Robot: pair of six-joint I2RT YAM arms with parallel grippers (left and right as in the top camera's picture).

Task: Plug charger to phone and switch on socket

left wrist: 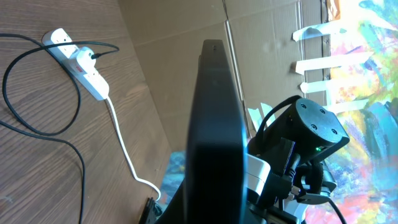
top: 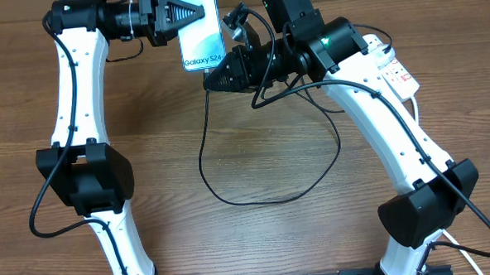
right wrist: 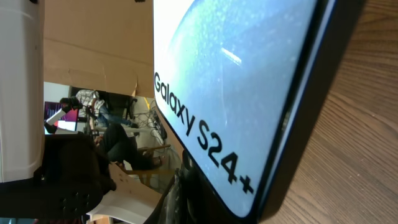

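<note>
Filling the right wrist view, the phone (right wrist: pixel 236 81) shows its light blue screen and "Galaxy S24+" lettering; seen from overhead, it is held up off the wooden worktop (top: pixel 258 245) near the far edge, with the left pincer (top: pixel 191 14) clenched on it. At the phone's lower end the right pincer (top: pixel 213 79) is clamped on the charger (top: pixel 231 201), whose thin black cable drops from its tip and loops across the worktop. Well apart to the right, the socket (left wrist: pixel 78 59) lies flat with the charger's white plug in it and its thick white cord (left wrist: pixel 127 155) trailing away.
</note>
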